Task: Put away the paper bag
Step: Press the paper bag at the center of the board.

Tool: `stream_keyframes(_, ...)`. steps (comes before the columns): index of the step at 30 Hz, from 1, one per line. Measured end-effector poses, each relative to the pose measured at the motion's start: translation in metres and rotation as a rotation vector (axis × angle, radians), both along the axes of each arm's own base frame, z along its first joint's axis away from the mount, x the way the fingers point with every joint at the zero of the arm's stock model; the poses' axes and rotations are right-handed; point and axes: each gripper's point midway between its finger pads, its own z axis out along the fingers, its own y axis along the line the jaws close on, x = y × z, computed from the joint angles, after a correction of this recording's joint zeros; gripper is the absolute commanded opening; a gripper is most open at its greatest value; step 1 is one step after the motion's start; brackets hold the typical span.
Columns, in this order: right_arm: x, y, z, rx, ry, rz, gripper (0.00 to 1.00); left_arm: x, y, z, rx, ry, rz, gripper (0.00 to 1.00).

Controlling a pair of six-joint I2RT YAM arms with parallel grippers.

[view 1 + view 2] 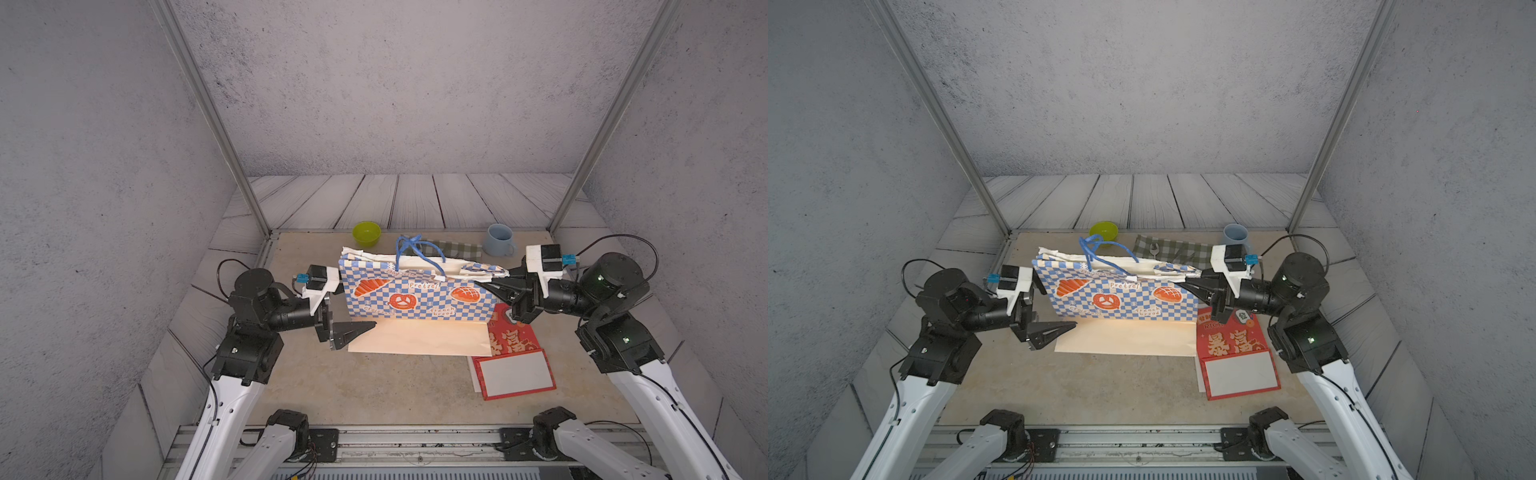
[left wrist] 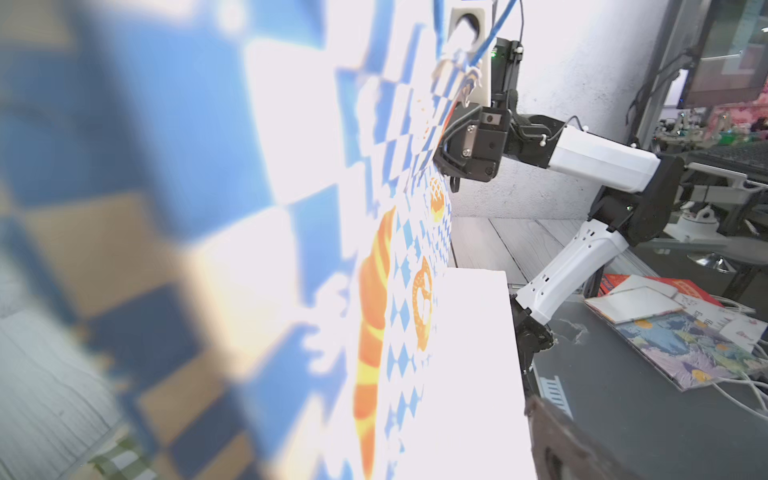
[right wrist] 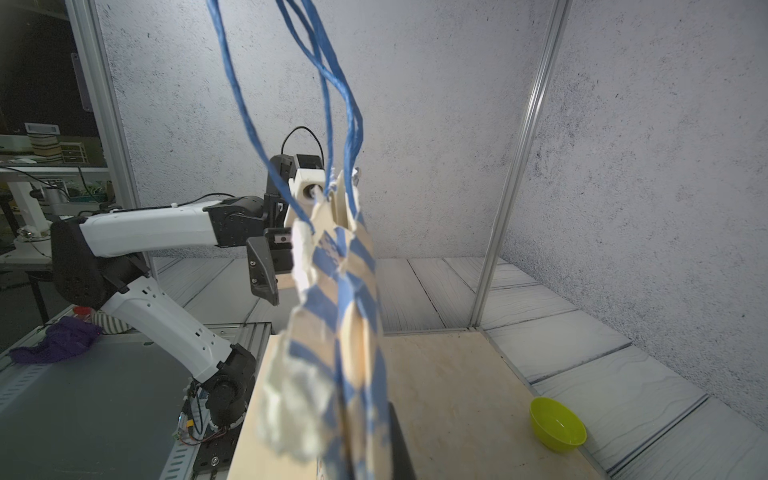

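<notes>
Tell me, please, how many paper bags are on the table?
2: the blue-checked bakery bag upright mid-table, the red bag lying flat near the right arm. The cream panel beneath is the blue-checked bag's own bottom.

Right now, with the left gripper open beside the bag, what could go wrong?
1. Only the right gripper pinches the bag, at a crumpled top corner; the paper may tear or slip out.
2. The left gripper is open, so the upright bag could topple.
3. The loose blue handles could snag a finger when the left gripper closes.
</notes>
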Motion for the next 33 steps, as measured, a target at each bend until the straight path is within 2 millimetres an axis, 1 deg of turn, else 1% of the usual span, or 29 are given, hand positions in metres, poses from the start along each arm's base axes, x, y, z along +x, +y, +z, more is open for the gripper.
stream_keyframes(4, -0.002, -0.004, 0.006, -0.013, -0.007, -0.028, 0.0, -0.003, 0.015, 0.007, 0.012, -0.075, 0.124, 0.99)
stream_keyframes(8, -0.012, -0.011, 0.017, -0.016, -0.046, -0.064, 0.0, -0.025, 0.03, 0.015, 0.034, -0.201, 0.25, 0.99)
stream_keyframes(11, -0.017, -0.015, 0.023, -0.016, -0.072, -0.081, 0.0, -0.04, 0.037, 0.019, 0.04, -0.281, 0.302, 0.99)
stream_keyframes(12, -0.019, -0.016, 0.025, -0.016, -0.076, -0.082, 0.0, -0.04, 0.04, 0.014, 0.048, -0.292, 0.328, 0.99)
stream_keyframes(15, -0.023, -0.017, 0.037, -0.004, -0.102, -0.081, 0.0, -0.039, 0.043, -0.019, 0.092, -0.24, 0.351, 0.99)
stream_keyframes(19, -0.023, -0.015, 0.044, 0.007, -0.1, -0.067, 0.0, -0.019, 0.044, -0.062, 0.143, -0.152, 0.372, 0.99)
stream_keyframes(20, -0.023, -0.015, 0.044, 0.008, -0.093, -0.06, 0.0, -0.014, 0.044, -0.07, 0.149, -0.135, 0.38, 0.99)
stream_keyframes(22, -0.024, -0.014, 0.045, 0.01, -0.084, -0.046, 0.0, -0.007, 0.044, -0.075, 0.142, -0.126, 0.391, 0.99)
stream_keyframes(26, -0.026, -0.011, 0.044, 0.014, -0.057, -0.01, 0.0, 0.004, 0.041, -0.054, 0.09, -0.16, 0.388, 0.99)
stream_keyframes(29, -0.029, -0.008, 0.044, 0.018, -0.034, 0.032, 0.0, 0.012, 0.036, -0.037, 0.055, -0.173, 0.358, 0.99)
stream_keyframes(33, -0.032, -0.006, 0.042, 0.016, -0.007, 0.076, 0.0, 0.018, 0.029, -0.02, 0.011, -0.163, 0.301, 0.99)
